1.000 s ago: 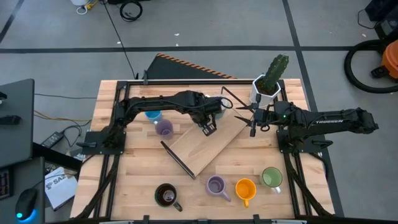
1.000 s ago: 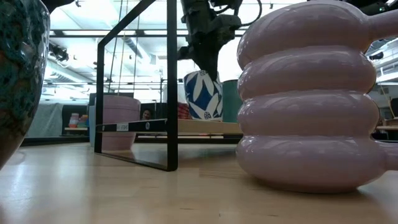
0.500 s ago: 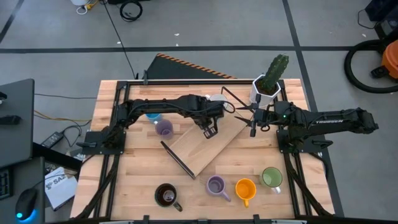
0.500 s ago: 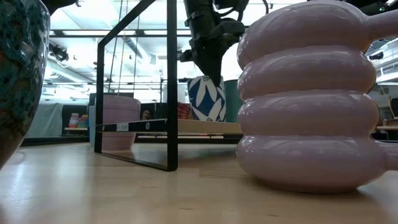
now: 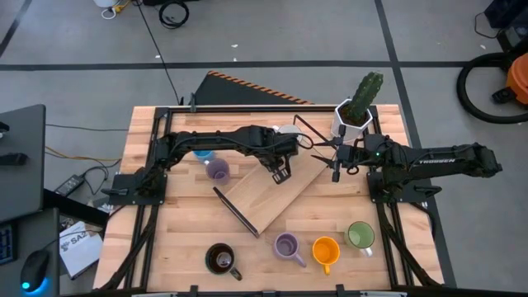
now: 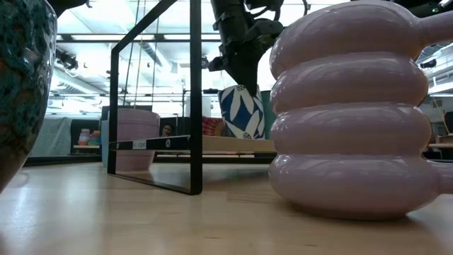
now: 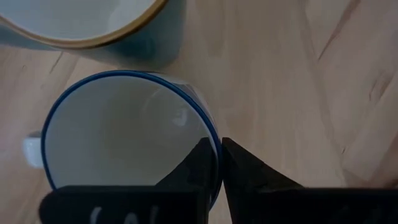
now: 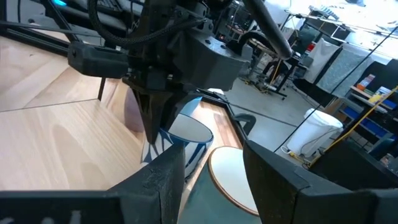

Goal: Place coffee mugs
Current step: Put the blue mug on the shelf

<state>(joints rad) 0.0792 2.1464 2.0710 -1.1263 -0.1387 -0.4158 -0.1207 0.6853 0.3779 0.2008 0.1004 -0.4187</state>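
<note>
The left gripper pinches the rim of a white mug with blue pattern, just behind the wooden board mid-table; the right gripper waits spread, just right of it.

wooden table, mugs, tilted board

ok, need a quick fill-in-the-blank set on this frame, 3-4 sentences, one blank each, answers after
1. The left gripper is shut on the rim of the white mug with the ____ pattern.
2. That mug hangs just behind the slanted wooden board, ____ rather than resting flat.
3. Along the table's near edge, the orange mug stands between the ribbed lilac mug and the ____ mug.
4. The right gripper waits beside the white hexagonal pot holding a ____.

Missing words: blue; tilted; green; cactus
</note>
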